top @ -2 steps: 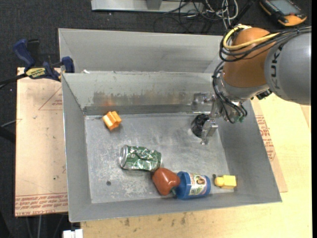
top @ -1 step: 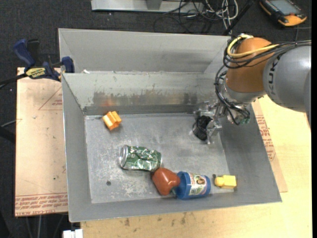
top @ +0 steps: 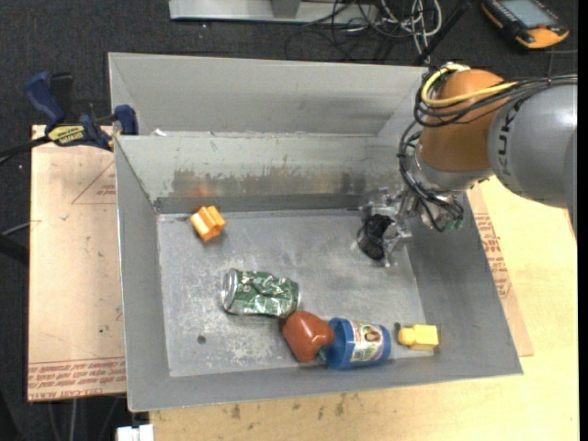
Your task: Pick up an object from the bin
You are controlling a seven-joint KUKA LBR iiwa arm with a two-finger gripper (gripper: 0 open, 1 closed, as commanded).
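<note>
While I watched: fingers (top: 378,237) hung over bare floor by the bin's (top: 276,90) right rear corner.
Grip: I could not tell.
Candidate: crushed green can (top: 260,294), mid-floor; light, thin-walled, I judged; best pinched across flattened sides.

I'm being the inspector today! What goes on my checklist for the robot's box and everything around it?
Surface: grey metal bin, floor scuffed and mostly bare.
Job's things: orange block near the far left corner; crushed green can in the middle; brown-red lump touching the blue bottle, with a yellow piece beside it, all along the near wall.
Clutter: nothing seen.
Grippers: gripper low in the far right part of the bin, apart from all five things.
Cables: a tangle of cables on the floor behind the bin.
Surroundings: an orange-and-black handset lying behind the bin on the right.
</note>
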